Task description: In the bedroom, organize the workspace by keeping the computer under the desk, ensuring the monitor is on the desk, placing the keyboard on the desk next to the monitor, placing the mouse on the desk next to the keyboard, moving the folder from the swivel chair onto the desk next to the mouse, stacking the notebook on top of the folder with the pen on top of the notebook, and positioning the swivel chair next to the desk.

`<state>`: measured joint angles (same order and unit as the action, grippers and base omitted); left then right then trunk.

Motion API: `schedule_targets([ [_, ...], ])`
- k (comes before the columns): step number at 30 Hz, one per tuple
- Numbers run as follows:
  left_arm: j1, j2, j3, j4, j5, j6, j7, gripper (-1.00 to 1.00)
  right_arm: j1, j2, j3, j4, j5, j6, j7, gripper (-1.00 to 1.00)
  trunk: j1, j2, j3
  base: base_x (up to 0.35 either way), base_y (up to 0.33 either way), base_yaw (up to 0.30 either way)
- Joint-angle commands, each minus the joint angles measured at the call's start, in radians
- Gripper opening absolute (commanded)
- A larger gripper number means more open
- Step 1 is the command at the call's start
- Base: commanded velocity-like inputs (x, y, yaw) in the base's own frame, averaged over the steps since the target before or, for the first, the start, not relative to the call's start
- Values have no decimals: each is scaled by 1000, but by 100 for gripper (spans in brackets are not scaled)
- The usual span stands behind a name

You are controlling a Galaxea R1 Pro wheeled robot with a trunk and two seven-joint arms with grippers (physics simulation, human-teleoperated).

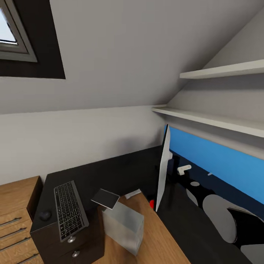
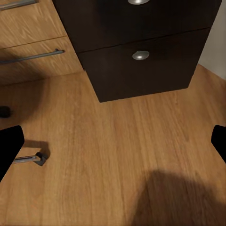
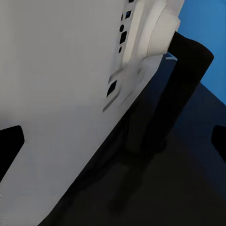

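Observation:
The black desk (image 1: 121,172) carries the keyboard (image 1: 69,211) on its left wing, and the small dark mouse (image 1: 45,215) sits just left of it. The notebook (image 1: 105,198) lies at the desk's inner edge. A short white stick that looks like the pen (image 1: 132,193) is beside it. The monitor (image 1: 163,170) stands edge-on before the blue back panel (image 1: 220,161). The grey computer (image 1: 123,227) stands on the floor in the desk's corner. My right gripper (image 3: 113,141) is open, close behind the monitor's pale back (image 3: 61,84) and black stand (image 3: 169,94). My left gripper (image 2: 113,141) is open over the floor. The folder is out of view.
A light wooden chest (image 1: 16,216) with bar handles adjoins the desk's drawer unit (image 2: 141,56). A chrome chair leg with a caster (image 2: 35,158) rests on the wooden floor (image 2: 117,141). Two white shelves (image 1: 220,123) run above the desk. A small red thing (image 1: 151,203) lies by the monitor's foot.

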<state>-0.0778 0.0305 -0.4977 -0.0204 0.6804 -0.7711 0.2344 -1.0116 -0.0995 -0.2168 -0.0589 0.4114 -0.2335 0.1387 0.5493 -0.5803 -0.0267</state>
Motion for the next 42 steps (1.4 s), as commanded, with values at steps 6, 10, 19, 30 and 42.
schedule_targets([
  [6, 0, 0, -8, -1, -1, -1, 10, 100, -1, 0, -9, 1, 6, -4, 4, 100, 0, -2, -2, 0, 0, 3],
  [10, 0, 0, -8, -1, -1, -1, 10, 100, -1, 1, -9, 1, 6, -4, 4, 100, 0, -2, -2, 0, 0, 13],
  [19, 0, 0, -8, -1, -1, -1, 10, 100, -1, 15, -10, 1, 8, -4, 3, 100, 0, -2, -2, 0, 0, 178],
  [30, 0, 0, -8, -1, -1, -1, 10, 100, -1, 23, -9, 0, 9, -3, 1, 100, 0, -2, -2, 0, 0, 22],
  [42, 0, 0, -8, -1, -1, 0, 10, 100, -1, 24, -10, 1, 7, -3, -1, 100, 0, -2, -2, 0, 0, 13],
])
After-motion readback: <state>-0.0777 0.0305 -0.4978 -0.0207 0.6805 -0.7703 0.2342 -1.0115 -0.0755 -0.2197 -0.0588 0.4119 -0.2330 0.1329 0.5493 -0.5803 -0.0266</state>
